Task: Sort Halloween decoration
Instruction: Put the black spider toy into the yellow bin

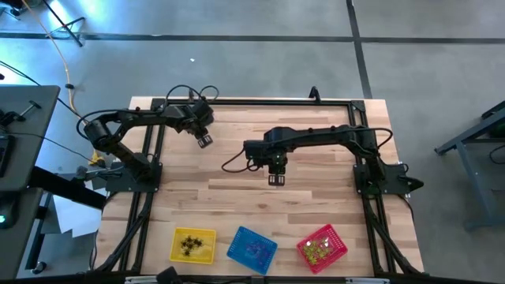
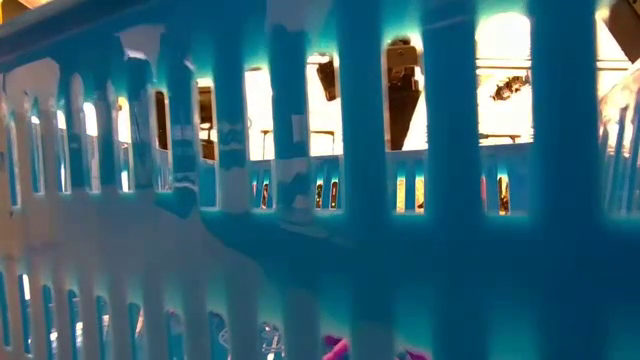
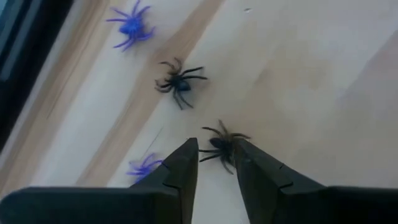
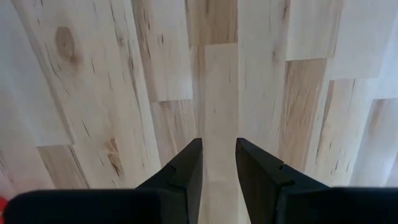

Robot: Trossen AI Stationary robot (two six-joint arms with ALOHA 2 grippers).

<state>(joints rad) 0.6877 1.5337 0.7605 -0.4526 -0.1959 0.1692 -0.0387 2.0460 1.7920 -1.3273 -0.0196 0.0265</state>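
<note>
Near the far left part of the wooden table (image 1: 260, 205), my left claw (image 1: 204, 140) hangs low over the boards. Its two dark fingers (image 3: 180, 168) are spread a little, with a gap between the tips. A black spider toy (image 3: 221, 145) sits right at that gap, just past the tips, and its legs reach close to both fingers. I cannot tell if the fingers touch it. Another black spider (image 3: 178, 79) lies a bit farther on. A purple spider (image 3: 130, 26) lies beyond that one, near the dark frame at the table edge. One more purple spider (image 3: 143, 167) sits just beside my left finger (part of it hides behind the finger).

My right claw (image 1: 276, 180) hangs over the middle of the table. Its fingers (image 4: 186, 168) are spread a little too, and they hold nothing. Only bare wood shows between them.

Three small baskets sit in a row along the near edge. The yellow basket (image 1: 175, 252) has dark spiders in it. The blue basket (image 1: 235, 251) has purple ones. The red basket (image 1: 338, 251) has yellow-green ones.

From table height, the blue basket's wall fills almost the whole view, with bright light coming through its slots.

Around the table is a grey floor (image 1: 237, 63) with cables on it.
</note>
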